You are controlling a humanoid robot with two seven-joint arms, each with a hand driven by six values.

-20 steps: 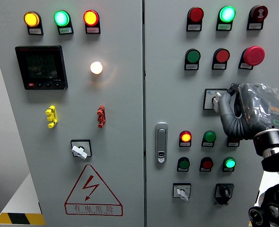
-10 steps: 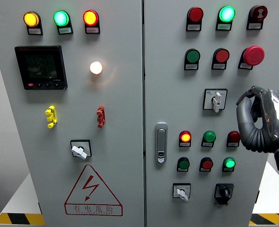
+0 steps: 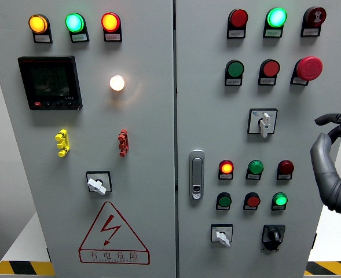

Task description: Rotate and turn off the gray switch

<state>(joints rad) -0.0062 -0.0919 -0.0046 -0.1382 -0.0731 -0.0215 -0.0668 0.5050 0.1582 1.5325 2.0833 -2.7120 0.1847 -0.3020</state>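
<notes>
Gray switch (image 3: 264,123) upright on panel, well left of right hand (image 3: 334,168), fingers (image 3: 323,165) curled, empty.

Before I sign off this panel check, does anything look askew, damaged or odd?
Nothing looks damaged. The gray switch on the right door points straight down, while the two white switches sit angled. The right hand is off the panel at the right edge, touching nothing.

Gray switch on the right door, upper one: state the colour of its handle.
Light gray, nearly white, on the gray switch; clearest in the head view.
</notes>
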